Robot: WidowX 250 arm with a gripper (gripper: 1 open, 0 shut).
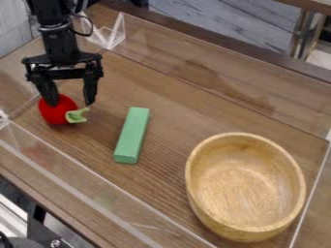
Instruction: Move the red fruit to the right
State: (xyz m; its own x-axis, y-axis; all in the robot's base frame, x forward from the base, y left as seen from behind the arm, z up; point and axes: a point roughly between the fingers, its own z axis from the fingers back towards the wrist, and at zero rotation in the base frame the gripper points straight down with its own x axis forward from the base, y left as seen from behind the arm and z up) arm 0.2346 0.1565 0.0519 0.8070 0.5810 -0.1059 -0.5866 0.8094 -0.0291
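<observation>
The red fruit (56, 109) lies on the wooden table at the left, its light green stem pointing right toward the green block. My gripper (65, 93) points straight down over it, black fingers (92, 89) spread wide on either side of the fruit's top. The jaws stand open and do not pinch the fruit. Part of the fruit's upper side is hidden behind the fingers.
A flat green rectangular block (132, 134) lies right of the fruit. A wooden bowl (246, 184) stands at the front right. Clear plastic walls (116, 34) edge the table (207, 87) at the back left and along the front.
</observation>
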